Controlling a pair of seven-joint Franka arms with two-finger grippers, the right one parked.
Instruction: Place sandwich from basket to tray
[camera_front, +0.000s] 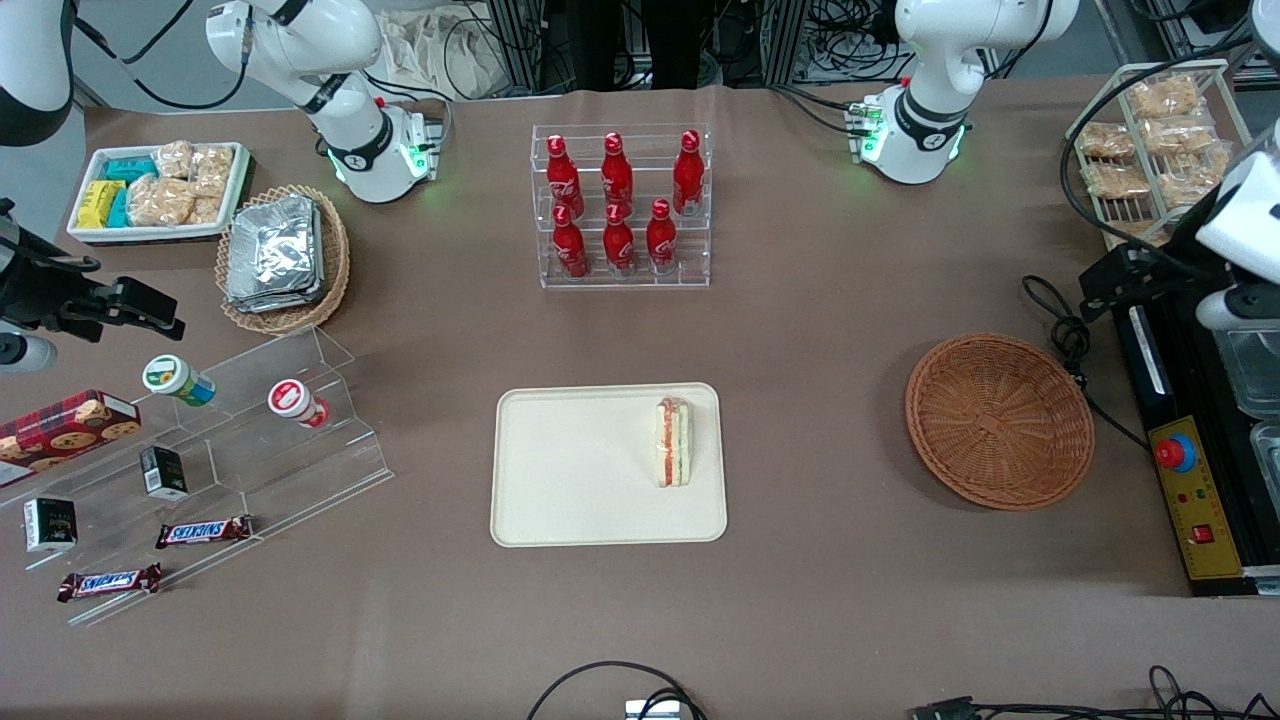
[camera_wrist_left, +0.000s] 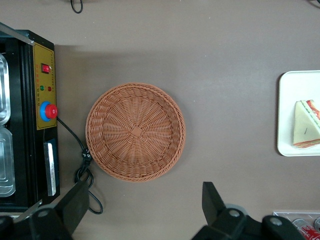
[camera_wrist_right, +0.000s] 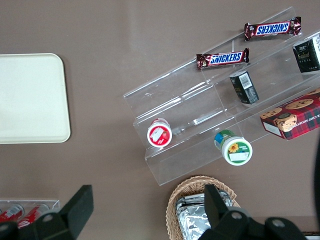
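**Sandwich Sat on the Tray, Basket Was Bare**

From the front, the sandwich (camera_front: 673, 441) stood on its edge on the tray (camera_front: 560, 480), near the tray side closest to the basket (camera_front: 998, 420). The basket held nothing. It lay on the brown surface (camera_front: 800, 330), toward the working arm's end. The rack of red bottles (camera_front: 620, 205) stood farther from the camera than the tray. The working arm showed only at the edge of this view, up by the black control box (camera_front: 1195, 500).

From the working arm's wrist, the gripper (camera_wrist_left: 142, 210) hung high over the surface, just beside the basket's rim (camera_wrist_left: 135, 131). Its two fingers were spread wide, with nothing between them. The sandwich (camera_wrist_left: 306, 124) was well apart from the gripper, lying on the tray (camera_wrist_left: 287, 115) with its stripes of red and green showing.

The job looked done, I thought. The good thing to do here was to keep the arm up high and away, so it would not bump the sandwich or push the basket.

From the parked arm's wrist, a large bare part of the tray (camera_wrist_right: 30, 97) showed, beside the clear steps with snacks (camera_wrist_right: 200, 125).
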